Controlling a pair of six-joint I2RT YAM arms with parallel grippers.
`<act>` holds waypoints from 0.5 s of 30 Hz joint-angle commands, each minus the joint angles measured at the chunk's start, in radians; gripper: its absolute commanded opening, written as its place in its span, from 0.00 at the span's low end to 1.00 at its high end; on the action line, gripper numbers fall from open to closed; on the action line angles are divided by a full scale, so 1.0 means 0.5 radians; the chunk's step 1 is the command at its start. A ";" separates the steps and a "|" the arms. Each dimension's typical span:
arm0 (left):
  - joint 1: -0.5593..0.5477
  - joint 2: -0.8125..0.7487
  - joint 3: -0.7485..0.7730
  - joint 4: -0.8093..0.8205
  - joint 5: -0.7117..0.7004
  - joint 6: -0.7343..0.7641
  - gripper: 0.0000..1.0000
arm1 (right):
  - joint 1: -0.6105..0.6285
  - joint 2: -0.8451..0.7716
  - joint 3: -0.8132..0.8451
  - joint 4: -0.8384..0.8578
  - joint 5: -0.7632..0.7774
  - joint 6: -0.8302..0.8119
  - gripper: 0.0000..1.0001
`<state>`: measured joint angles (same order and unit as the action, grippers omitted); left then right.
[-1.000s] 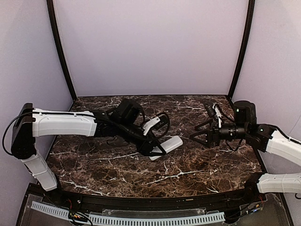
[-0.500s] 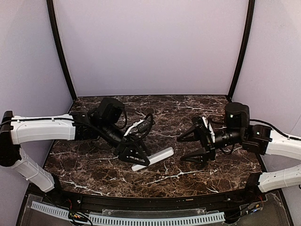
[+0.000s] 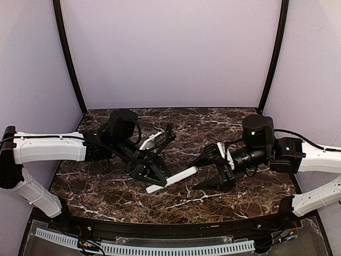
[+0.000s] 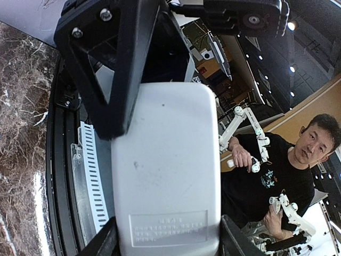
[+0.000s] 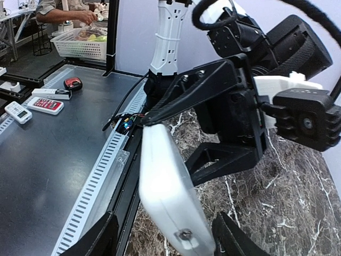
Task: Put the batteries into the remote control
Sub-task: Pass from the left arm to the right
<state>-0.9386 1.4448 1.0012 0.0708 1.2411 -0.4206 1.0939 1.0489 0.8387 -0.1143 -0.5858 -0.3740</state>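
I work over a dark, white-veined marble tabletop (image 3: pixel 106 192), closed in by plain lilac walls (image 3: pixel 170 53) and two curved black posts (image 3: pixel 66 53). Beyond its near edge lies a grey bench (image 5: pixel 48 160); ceiling spotlights (image 4: pixel 290 25) shine overhead.

The remote (image 3: pixel 171 179), clamped in the left hand (image 3: pixel 153 172), blocks the middle of the tabletop (image 3: pixel 106 198). Its free end sits between the spread fingers of the right hand (image 3: pixel 194 176), close against one finger, with a wide gap to the other. The left arm (image 3: pixel 53 146) and right arm (image 3: pixel 314 160) bar the sides. Bare marble lies behind them up to the back wall (image 3: pixel 170 53) and along the near edge.
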 commanded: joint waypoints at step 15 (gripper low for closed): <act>-0.002 0.024 -0.095 0.455 0.115 -0.284 0.25 | 0.150 0.075 0.143 -0.020 0.102 -0.043 0.13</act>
<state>-0.9428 1.4502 0.9585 0.2409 1.3106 -0.5537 1.1488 1.0832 0.8883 -0.1253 -0.5236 -0.4129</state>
